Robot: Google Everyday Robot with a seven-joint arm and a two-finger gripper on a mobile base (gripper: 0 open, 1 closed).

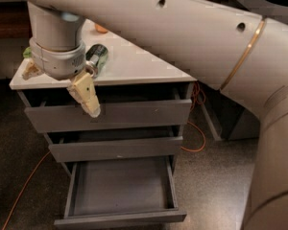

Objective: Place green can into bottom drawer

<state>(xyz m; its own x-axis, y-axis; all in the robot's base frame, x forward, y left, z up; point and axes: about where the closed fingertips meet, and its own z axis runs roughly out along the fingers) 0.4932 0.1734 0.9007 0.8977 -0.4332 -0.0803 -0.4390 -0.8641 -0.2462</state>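
The green can [97, 57] lies on its side on the white cabinet top [134, 66], partly hidden behind my wrist. My gripper [58, 94] hangs at the cabinet's front left edge, just left of and in front of the can. It is open and empty, with one cream finger [85, 96] pointing down over the top drawer front and the other finger [29, 71] out to the left. The bottom drawer [120, 188] is pulled open below, and its shallow grey interior is bare.
The two upper grey drawers [115, 116] are slightly ajar. An orange fruit [102, 28] and a sliver of the green snack bag [26, 53] peek out behind my arm, which covers most of the top. An orange cable [194, 145] runs over the floor.
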